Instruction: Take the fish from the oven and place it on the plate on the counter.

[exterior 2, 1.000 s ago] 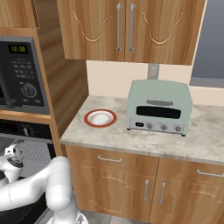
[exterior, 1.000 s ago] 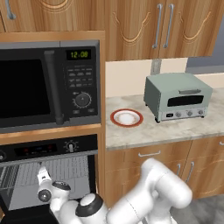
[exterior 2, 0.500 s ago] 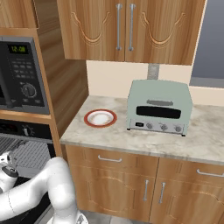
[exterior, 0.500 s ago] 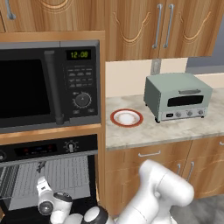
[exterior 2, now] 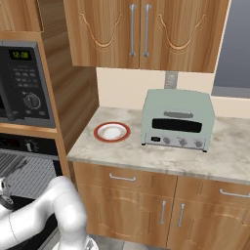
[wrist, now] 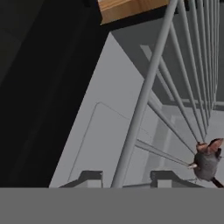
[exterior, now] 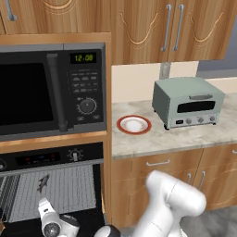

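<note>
The fish [exterior: 43, 183] lies on a wire rack [exterior: 69, 190] inside the open black oven [exterior: 51, 157]. In the hand view the fish [wrist: 207, 162] sits at the lower right on the rack wires, to the right of my gripper [wrist: 127, 180]. The fingertips [wrist: 90, 177] stand apart with nothing held; a rack wire runs past between them. In the left base view the gripper [exterior: 46, 210] hangs low in front of the oven opening, just below the fish. The red-rimmed plate [exterior: 134, 124] [exterior 2: 112, 132] rests empty on the counter [exterior: 152, 139].
A black microwave [exterior: 46, 92] sits above the oven. A pale green toaster oven [exterior: 187, 102] [exterior 2: 178, 124] stands on the counter right of the plate. Wooden cabinets hang above, and drawers [exterior 2: 122, 178] lie below the counter. My white arm [exterior: 171, 203] rises in front of the drawers.
The hand has dropped steadily lower in front of the oven opening, and the arm has folded down with it. The fish has slid outward with the rack; the plate has not moved.
</note>
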You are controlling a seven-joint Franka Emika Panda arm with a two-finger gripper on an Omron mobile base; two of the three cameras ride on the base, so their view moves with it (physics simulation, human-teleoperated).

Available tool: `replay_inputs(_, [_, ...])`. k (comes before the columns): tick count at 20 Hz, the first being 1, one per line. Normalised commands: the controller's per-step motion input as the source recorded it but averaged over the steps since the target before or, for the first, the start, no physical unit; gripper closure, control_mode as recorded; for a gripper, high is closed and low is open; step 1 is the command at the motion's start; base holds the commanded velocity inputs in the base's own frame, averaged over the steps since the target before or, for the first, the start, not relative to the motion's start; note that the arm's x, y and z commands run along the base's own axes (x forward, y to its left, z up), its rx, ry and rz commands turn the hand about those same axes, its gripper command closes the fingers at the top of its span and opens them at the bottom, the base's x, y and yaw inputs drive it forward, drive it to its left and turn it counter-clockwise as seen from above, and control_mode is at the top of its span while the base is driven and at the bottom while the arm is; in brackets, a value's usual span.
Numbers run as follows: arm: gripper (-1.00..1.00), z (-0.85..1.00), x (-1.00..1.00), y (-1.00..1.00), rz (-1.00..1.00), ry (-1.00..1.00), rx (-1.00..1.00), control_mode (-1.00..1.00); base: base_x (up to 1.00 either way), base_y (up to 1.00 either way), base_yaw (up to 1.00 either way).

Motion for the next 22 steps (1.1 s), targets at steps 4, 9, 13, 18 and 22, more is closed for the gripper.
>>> replay_inputs(4, [1.00, -0.26, -0.96, 0.23, 0.13, 0.09, 0.00, -1.00, 0.00, 0.00, 0.00])
replay_inputs(9, [1.00, -0.25, -1.00, 0.22, 0.13, 0.08, 0.00, -1.00, 0.00, 0.00, 0.00])
replay_inputs(13, [1.00, -0.06, -1.00, 0.25, 0.10, 0.01, 0.00, -1.00, 0.00, 0.00, 0.00])
replay_inputs(18, [1.00, 0.04, -0.99, 0.19, 0.10, 0.00, 0.00, -1.00, 0.00, 0.00, 0.00])
replay_inputs(22, [1.00, 0.83, -0.55, 0.00, 0.05, -0.14, 0.00, -1.00, 0.00, 0.00, 0.00])
